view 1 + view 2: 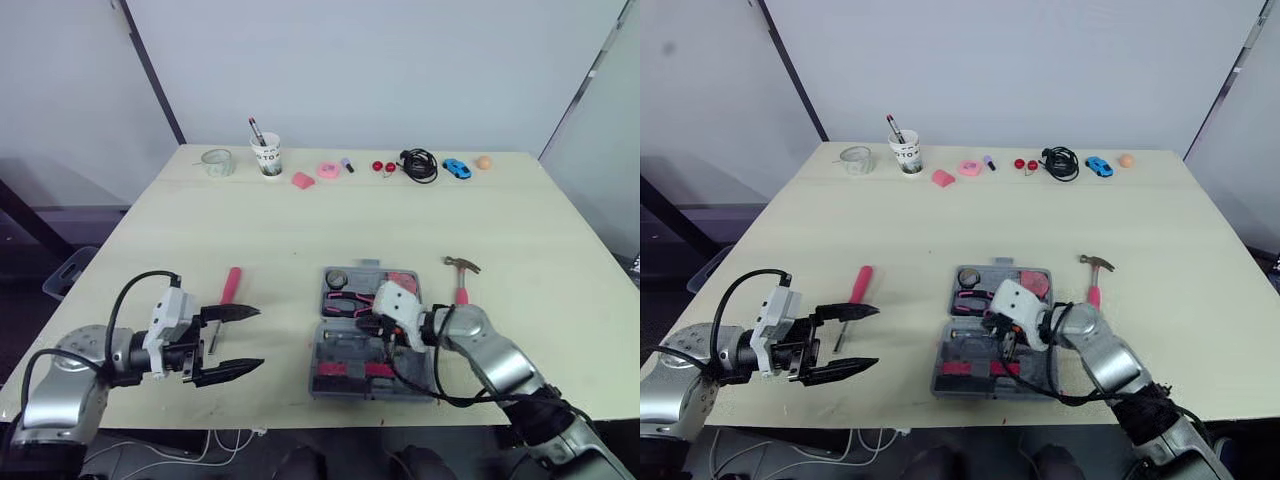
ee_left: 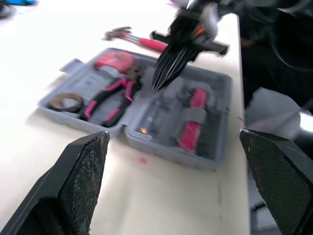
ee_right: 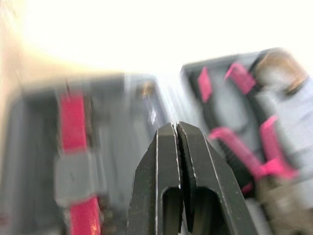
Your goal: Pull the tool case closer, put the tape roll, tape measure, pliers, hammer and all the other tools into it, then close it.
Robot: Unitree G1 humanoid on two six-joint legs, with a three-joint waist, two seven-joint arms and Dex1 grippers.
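The grey tool case [image 1: 340, 372] lies open near the table's front edge. In it are a tape roll [image 1: 336, 277], pink-handled pliers [image 1: 345, 300] and a pink tape measure [image 1: 401, 280]. The hammer [image 1: 460, 276] lies on the table just right of the case. A pink-handled screwdriver [image 1: 230, 286] lies left of it. My right gripper [image 1: 384, 334] is shut and empty, tips pointing down over the middle of the case [image 3: 112, 147]. My left gripper [image 1: 258, 338] stands wide open beside the screwdriver, left of the case [image 2: 205, 142].
Along the far edge stand a clear tape ring [image 1: 216, 162], a paper cup with a pen [image 1: 266, 156], pink items [image 1: 316, 174], a black cable [image 1: 419, 165], a blue toy car [image 1: 456, 168] and a small orange ball [image 1: 484, 162].
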